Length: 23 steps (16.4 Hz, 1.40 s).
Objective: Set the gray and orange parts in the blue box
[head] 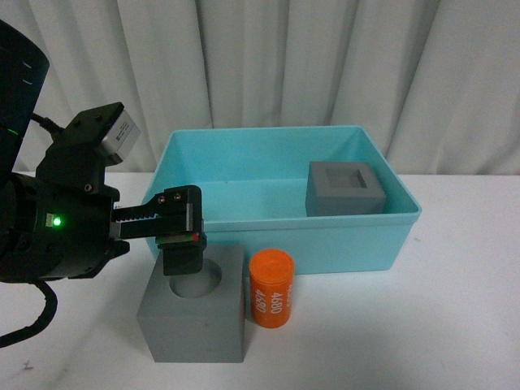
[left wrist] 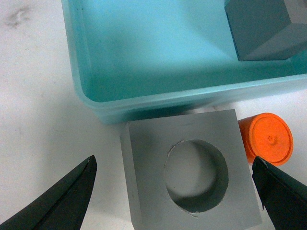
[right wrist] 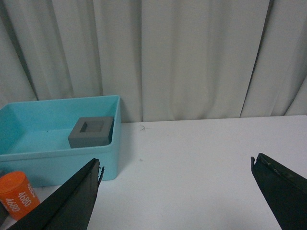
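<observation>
Nearest, the round-holed gray cube (head: 195, 313) sits under the left gripper (head: 182, 258), whose jaws are spread open. At the cube's 3 o'clock, just beside it, stands the orange cylinder (head: 270, 288). At 12 o'clock the blue box (head: 341, 244) holds the square-holed cube (head: 344, 188). The right gripper (right wrist: 175, 167) gapes over bare table (right wrist: 192, 153).

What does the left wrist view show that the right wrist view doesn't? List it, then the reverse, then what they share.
Only the left wrist view: the gray cube with the round hole, seen from above and framed by the open left gripper.

Only the right wrist view: the curtain, a wide stretch of white table, the open right gripper, and the "4680" print on the orange cylinder.

Both: the blue box, the gray cube with the square hole inside it, and the orange cylinder outside it.
</observation>
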Available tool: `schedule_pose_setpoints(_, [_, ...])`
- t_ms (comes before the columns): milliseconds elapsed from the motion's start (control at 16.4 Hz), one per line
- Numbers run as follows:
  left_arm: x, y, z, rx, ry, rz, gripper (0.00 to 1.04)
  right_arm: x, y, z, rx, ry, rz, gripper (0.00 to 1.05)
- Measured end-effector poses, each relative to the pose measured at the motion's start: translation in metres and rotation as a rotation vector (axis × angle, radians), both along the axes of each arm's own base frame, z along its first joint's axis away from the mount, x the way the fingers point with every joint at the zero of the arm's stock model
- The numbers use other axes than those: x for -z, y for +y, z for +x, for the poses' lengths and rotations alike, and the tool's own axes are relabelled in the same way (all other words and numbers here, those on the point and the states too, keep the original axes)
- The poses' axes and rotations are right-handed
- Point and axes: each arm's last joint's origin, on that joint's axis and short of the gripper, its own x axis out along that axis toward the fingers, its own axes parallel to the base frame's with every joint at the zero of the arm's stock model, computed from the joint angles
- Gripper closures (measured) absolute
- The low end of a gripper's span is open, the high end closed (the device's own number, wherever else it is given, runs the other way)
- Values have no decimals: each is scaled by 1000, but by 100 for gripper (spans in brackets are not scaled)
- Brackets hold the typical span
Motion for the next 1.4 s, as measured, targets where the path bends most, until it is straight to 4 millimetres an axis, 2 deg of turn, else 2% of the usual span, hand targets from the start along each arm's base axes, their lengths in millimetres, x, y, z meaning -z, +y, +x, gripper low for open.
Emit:
schedule_pose_setpoints(305, [15,-2,5,-10,14,124,7,0,0,0,0,0,0,6])
schedule_pose_setpoints(488, [18,-5,8,1,8,164,7,0,0,0,0,0,0,6])
schedule_pose_setpoints(976, [32,-13,7,55,48,198,7,0,0,0,0,0,0,6])
schedule_pose_setpoints(1037, [33,-13,7,58,49,201,13,0,0,0,0,0,0,6])
schedule_pose_setpoints(1220, [33,-12,7,59,53,200,57,0,0,0,0,0,0,6])
schedule_pose_setpoints(1342, [33,-10,8,59,49,197,78,0,0,0,0,0,0,6])
schedule_pose_setpoints(1403, [31,-7,8,63,49,198,84,0,0,0,0,0,0,6])
